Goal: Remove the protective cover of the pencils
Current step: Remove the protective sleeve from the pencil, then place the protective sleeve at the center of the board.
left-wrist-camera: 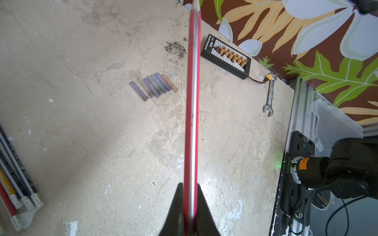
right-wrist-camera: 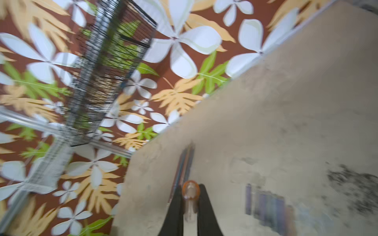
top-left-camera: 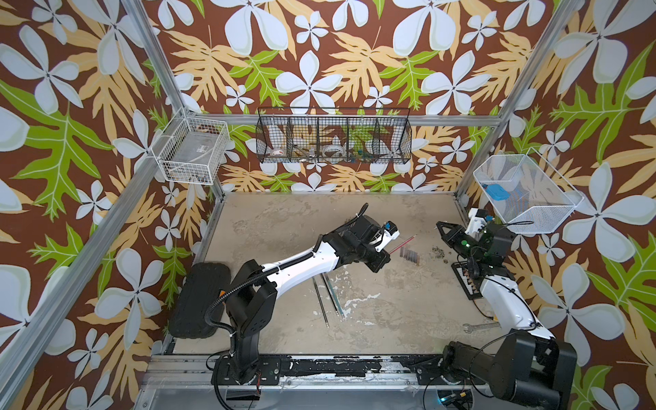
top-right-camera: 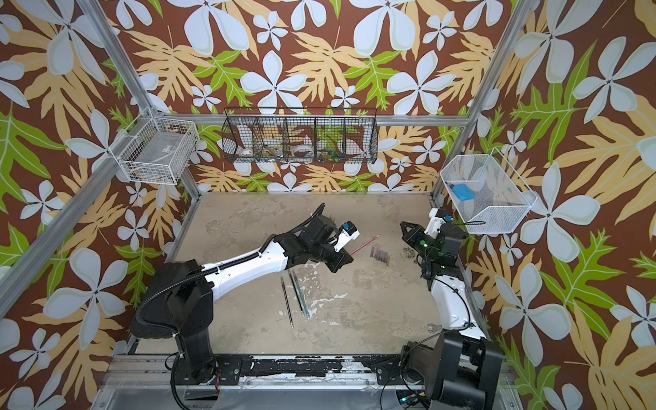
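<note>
My left gripper (left-wrist-camera: 190, 190) is shut on a red pencil (left-wrist-camera: 192, 102), which sticks out over the table towards the right arm in both top views (top-left-camera: 403, 244) (top-right-camera: 365, 244). Its far end tapers to a bare point. My right gripper (right-wrist-camera: 190, 194), raised at the right side of the table (top-left-camera: 441, 225), is shut on one clear protective cover with an orange rim (right-wrist-camera: 190, 196). Several more smoky covers lie in a row on the table (top-left-camera: 410, 255) (left-wrist-camera: 153, 86). Other pencils lie together near the left arm (top-left-camera: 328, 294) (left-wrist-camera: 16, 183).
A black connector board (left-wrist-camera: 227, 54) and a wrench (left-wrist-camera: 269, 96) lie by the right wall. Dark crumbs (top-left-camera: 437, 252) sit beside the cover row. A black pad (top-left-camera: 200, 300) lies at the table's left edge. Wire baskets (top-left-camera: 333, 138) (top-left-camera: 525, 195) hang on the walls.
</note>
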You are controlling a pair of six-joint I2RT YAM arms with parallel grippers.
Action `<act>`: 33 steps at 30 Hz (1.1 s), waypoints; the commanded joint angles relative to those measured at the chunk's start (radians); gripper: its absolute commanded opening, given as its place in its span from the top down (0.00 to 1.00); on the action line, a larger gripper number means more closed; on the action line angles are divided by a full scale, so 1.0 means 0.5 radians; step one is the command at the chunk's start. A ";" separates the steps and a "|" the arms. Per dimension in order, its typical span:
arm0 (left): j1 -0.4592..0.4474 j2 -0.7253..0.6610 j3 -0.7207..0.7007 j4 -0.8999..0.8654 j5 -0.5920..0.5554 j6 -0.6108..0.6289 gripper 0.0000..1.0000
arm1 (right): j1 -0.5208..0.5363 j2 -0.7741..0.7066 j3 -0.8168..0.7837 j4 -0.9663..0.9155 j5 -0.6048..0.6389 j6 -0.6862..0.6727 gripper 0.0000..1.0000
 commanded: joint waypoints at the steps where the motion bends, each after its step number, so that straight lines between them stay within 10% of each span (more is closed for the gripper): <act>1: 0.017 0.011 0.020 0.004 -0.001 -0.037 1.00 | 0.095 0.090 0.018 -0.402 0.718 -0.182 1.00; 11: 0.017 -0.001 0.023 -0.018 -0.041 -0.030 1.00 | 0.216 0.579 0.177 -0.558 0.846 -0.347 1.00; 33: 0.017 0.035 0.050 -0.036 -0.023 -0.055 1.00 | 0.216 0.697 -0.057 -0.262 0.542 -0.472 1.00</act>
